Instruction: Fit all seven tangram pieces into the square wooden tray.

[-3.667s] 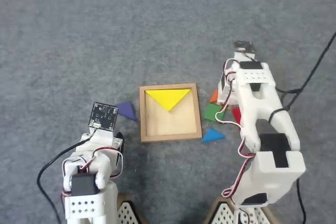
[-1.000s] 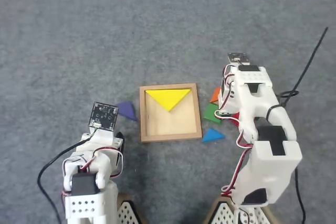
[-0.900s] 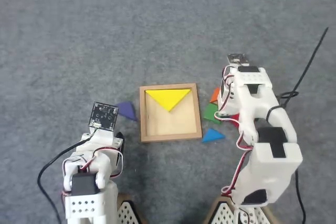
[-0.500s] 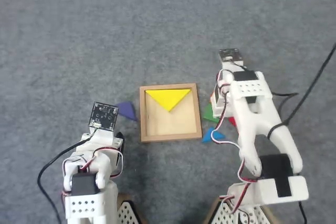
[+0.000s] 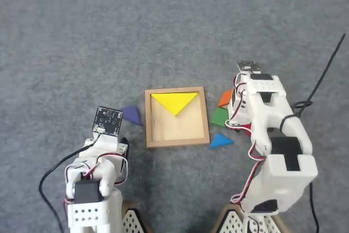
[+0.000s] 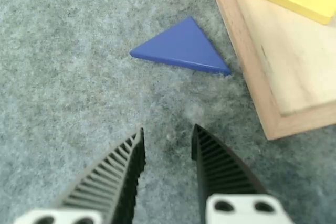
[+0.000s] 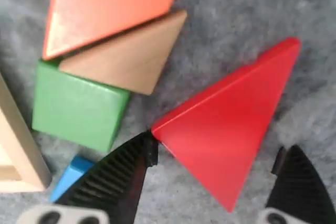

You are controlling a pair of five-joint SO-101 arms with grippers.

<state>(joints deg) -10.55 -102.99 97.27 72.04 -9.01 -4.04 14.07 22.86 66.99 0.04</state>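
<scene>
The square wooden tray (image 5: 204, 114) holds a yellow triangle (image 5: 174, 102) against its far side. Left of the tray lies a dark blue triangle (image 5: 131, 114) (image 6: 181, 48), with my left gripper (image 6: 167, 142) open a little short of it, nothing between its fingers. Right of the tray sit an orange piece (image 5: 224, 98) (image 7: 110, 3), a plain wood triangle (image 7: 126, 59), a green square (image 5: 220, 116) (image 7: 79, 111), a light blue triangle (image 5: 221, 141) (image 7: 71, 179) and a red triangle (image 7: 231, 129). My right gripper (image 7: 215, 153) is open low over the red triangle, a finger on either side.
Grey felt covers the table. The right arm (image 5: 262, 99) hangs over the cluster of pieces beside the tray's right wall (image 7: 16, 156). The left arm (image 5: 108, 126) stands near the front left. Most of the tray floor (image 6: 294, 61) is bare wood.
The right arm swung left toward the tray half a second ago and is now back to the right over the pieces. The left arm and the pieces have not moved.
</scene>
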